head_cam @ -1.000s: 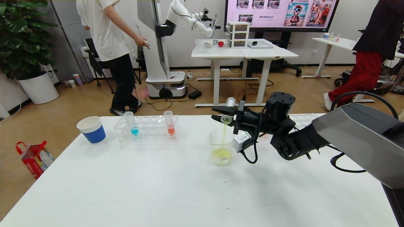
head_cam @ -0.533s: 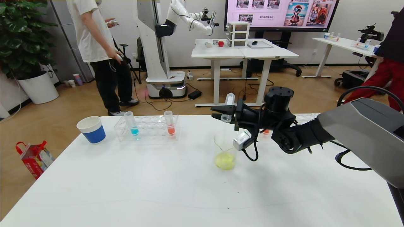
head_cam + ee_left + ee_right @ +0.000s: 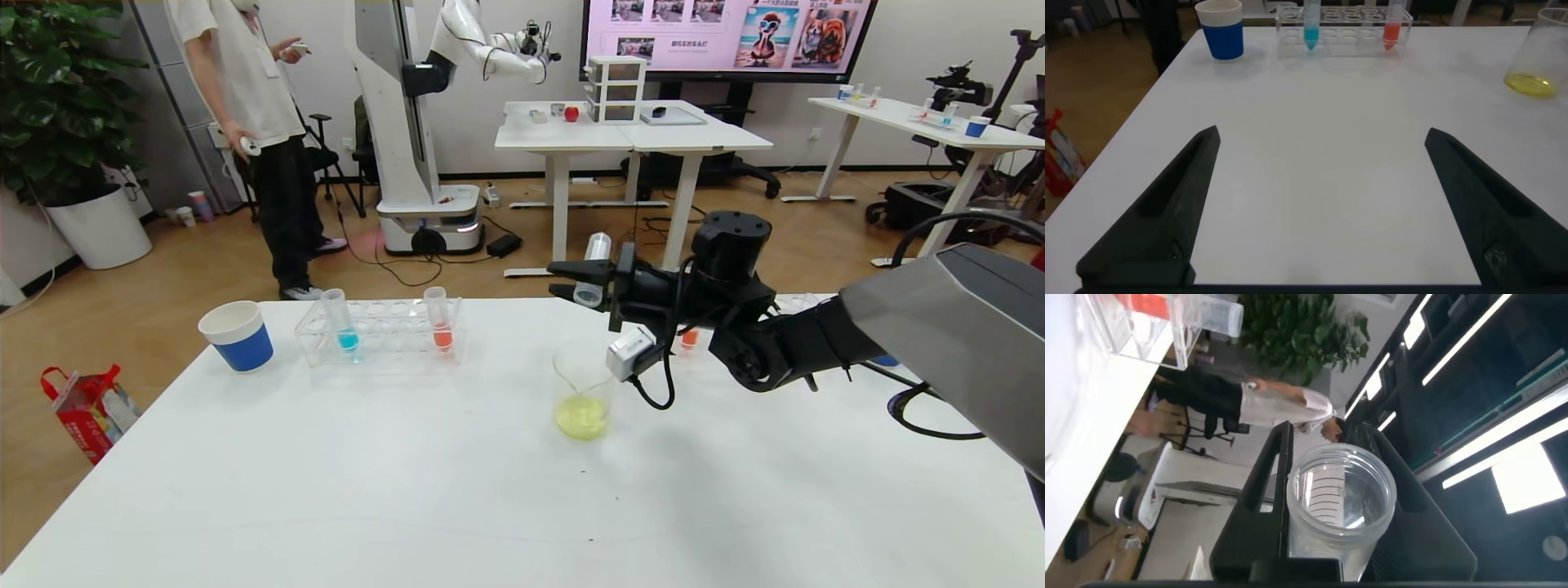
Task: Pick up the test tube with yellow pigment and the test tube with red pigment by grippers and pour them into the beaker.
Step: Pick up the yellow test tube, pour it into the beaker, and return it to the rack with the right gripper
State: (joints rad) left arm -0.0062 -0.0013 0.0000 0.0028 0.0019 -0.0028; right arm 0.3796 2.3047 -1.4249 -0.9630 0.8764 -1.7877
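My right gripper [image 3: 559, 279] is shut on the yellow-pigment test tube [image 3: 593, 278], holding it tilted above and just behind the beaker [image 3: 583, 390]. The tube looks empty; the right wrist view shows its open mouth [image 3: 1339, 498] between the fingers [image 3: 1261, 490]. The beaker stands mid-table with yellow liquid at its bottom and also shows in the left wrist view [image 3: 1539, 57]. The red-pigment test tube [image 3: 442, 327] stands upright in the clear rack [image 3: 384, 331]. My left gripper [image 3: 1321, 135] is open and empty, low over the near table.
A tube with blue liquid [image 3: 346, 327] stands in the same rack. A white cup with a blue sleeve [image 3: 237, 335] is left of the rack. Another orange-red tube [image 3: 690, 339] shows behind my right arm. People and another robot are beyond the table.
The yellow stream into the beaker has stopped. My right gripper has lifted a little, the tube's mouth still pointing down but farther from the beaker's rim. The person behind moved left.
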